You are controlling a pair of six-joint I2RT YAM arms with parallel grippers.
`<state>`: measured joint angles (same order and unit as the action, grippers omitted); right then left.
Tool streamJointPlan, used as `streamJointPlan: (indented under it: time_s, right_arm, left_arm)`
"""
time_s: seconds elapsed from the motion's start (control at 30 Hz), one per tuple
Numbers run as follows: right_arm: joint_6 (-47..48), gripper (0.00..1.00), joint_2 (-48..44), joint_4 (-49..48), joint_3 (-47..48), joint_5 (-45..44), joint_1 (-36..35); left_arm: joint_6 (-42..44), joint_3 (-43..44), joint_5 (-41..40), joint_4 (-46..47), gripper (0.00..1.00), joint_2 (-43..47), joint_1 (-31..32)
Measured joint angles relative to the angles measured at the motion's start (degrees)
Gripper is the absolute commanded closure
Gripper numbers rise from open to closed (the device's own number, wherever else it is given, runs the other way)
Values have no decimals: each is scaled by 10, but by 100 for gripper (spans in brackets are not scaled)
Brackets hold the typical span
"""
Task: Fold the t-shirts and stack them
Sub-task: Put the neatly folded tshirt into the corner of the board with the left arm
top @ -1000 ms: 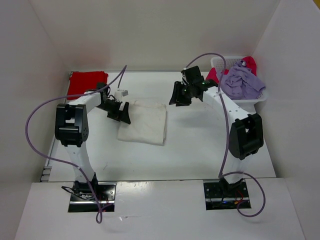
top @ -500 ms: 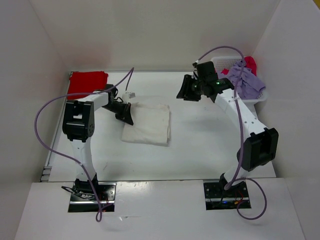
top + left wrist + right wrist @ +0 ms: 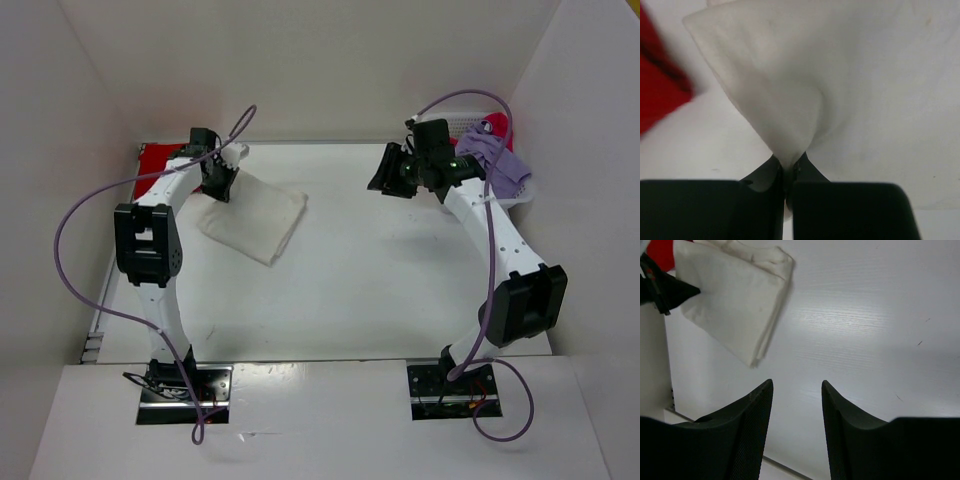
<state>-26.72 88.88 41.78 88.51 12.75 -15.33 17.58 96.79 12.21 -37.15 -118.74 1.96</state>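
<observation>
The left pincer (image 3: 214, 182) has swung back and to the left, dragging the folded off-white shirt (image 3: 255, 215) across the bench (image 3: 380, 275), its jaws clamped tight on a bunched corner. Just beyond it lies the red shirt (image 3: 150, 160), mostly hidden by the arm. The right pincer (image 3: 796, 385) has drifted toward the basket (image 3: 455, 120) and hangs partly open, holding nothing. Behind it the lavender shirt (image 3: 503, 163) is partly covered.

White left arm (image 3: 168, 310) and right arm (image 3: 492, 232), chunky black joint housings (image 3: 145, 245), lavender cables (image 3: 57, 245) looping off each. The right gripper (image 3: 797, 383) has matte black, fine-textured fingers (image 3: 747, 440).
</observation>
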Motion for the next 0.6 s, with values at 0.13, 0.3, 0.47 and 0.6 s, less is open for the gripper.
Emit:
streamJointPlan:
  time_s: [0.13,0.3,0.47,0.6]
  right_arm:
    - [0,51,0,0,0,1,7]
    - [2,51,0,1,-6,1,17]
    - [4,51,0,4,-8,1,25]
    - [7,51,0,7,-8,1,27]
  left_arm:
    - [22,57,-101,20,100,0,-2]
    - [54,120,-196,40,100,-19,-2]
    - [79,198,-248,45,100,-62,-5]
    - [90,283,-262,36,100,-108,-17]
